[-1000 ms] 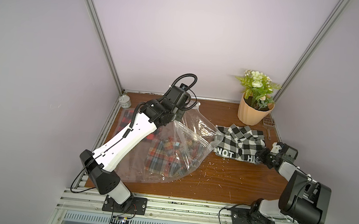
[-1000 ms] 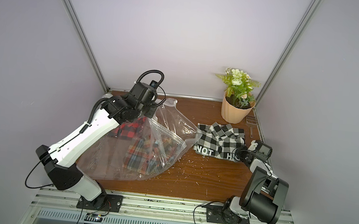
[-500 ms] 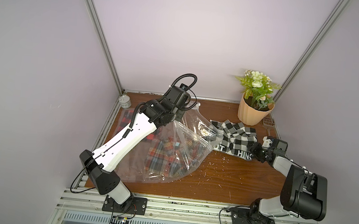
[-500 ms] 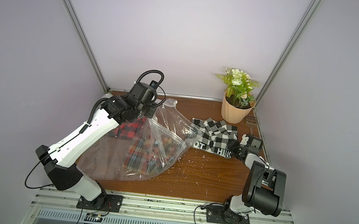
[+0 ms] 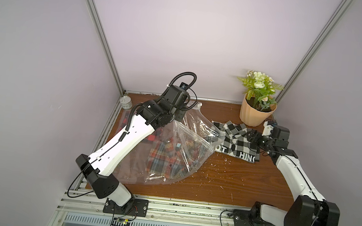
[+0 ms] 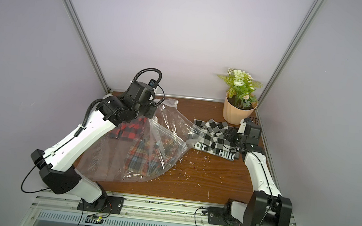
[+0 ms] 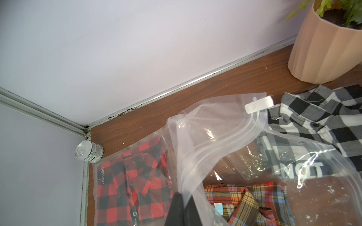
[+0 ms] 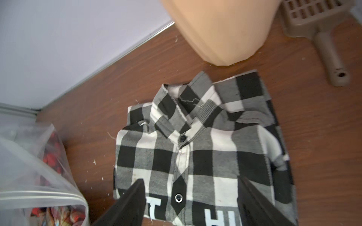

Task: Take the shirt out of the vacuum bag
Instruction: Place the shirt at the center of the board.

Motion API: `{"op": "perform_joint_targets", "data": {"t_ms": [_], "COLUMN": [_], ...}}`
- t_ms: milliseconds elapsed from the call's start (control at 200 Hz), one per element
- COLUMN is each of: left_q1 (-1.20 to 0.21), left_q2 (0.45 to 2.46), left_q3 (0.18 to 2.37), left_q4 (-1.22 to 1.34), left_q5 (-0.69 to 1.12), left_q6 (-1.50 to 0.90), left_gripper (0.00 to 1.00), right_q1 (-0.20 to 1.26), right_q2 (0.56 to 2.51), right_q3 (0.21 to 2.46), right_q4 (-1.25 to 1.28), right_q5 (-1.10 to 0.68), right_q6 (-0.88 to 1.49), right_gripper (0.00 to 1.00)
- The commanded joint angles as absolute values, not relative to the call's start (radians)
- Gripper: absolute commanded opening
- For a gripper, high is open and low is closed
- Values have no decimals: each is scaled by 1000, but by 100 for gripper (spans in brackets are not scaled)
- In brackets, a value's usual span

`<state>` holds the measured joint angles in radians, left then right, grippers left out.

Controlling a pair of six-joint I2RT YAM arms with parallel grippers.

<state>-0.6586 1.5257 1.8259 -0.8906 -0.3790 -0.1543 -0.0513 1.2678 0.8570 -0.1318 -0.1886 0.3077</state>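
**Releasing the shirt beside the pot**

The right gripper [image 8: 191, 182] hangs just over the black-and-white shirt [image 8: 195, 146], jaws wide apart with nothing between them. The shirt lies folded on the table [image 5: 237, 181], out of the vacuum bag [image 5: 196, 133] and just beside the flower pot [image 5: 255, 114]. In both top views a fold of bag film overlaps the shirt's edge.

The left gripper [image 7: 182, 197] has its jaws together, clamped on bag film, holding the mouth up. A plaid shirt [image 5: 166, 160] sits inside.

Judgement: this looks like the set-down.
- Lift the right arm straight up before swinging, so the pads don't drag the collar.
- Mind the pot.
- The left arm should hold the film high until the right is clear.

Writing:
- The shirt front has white block letters on a black band: "NOT" in the left wrist view, "HING" from above.
- A second bag [image 7: 102, 176] over a red checked shirt [image 7: 127, 176] prints "deli", plus characters I can't read.
- The tin [image 7: 89, 151] has a label too small to read.
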Motion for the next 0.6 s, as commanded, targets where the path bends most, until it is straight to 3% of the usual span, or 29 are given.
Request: {"op": "perform_joint_targets", "data": {"t_ms": [0, 595], "left_q1": [-644, -644], "left_q2": [1485, 1438], "left_q3": [1883, 1864], "left_q4": [-879, -880], "left_q5": [-359, -341], "left_q6": [-169, -161], "left_gripper": [1, 1], "right_q1": [19, 186], "right_q2": [1364, 1729], "right_q3": [899, 1118], "right_q4": [-203, -194], "right_q5": [-90, 165], "right_q6": [258, 242], "right_gripper": [77, 73]}}
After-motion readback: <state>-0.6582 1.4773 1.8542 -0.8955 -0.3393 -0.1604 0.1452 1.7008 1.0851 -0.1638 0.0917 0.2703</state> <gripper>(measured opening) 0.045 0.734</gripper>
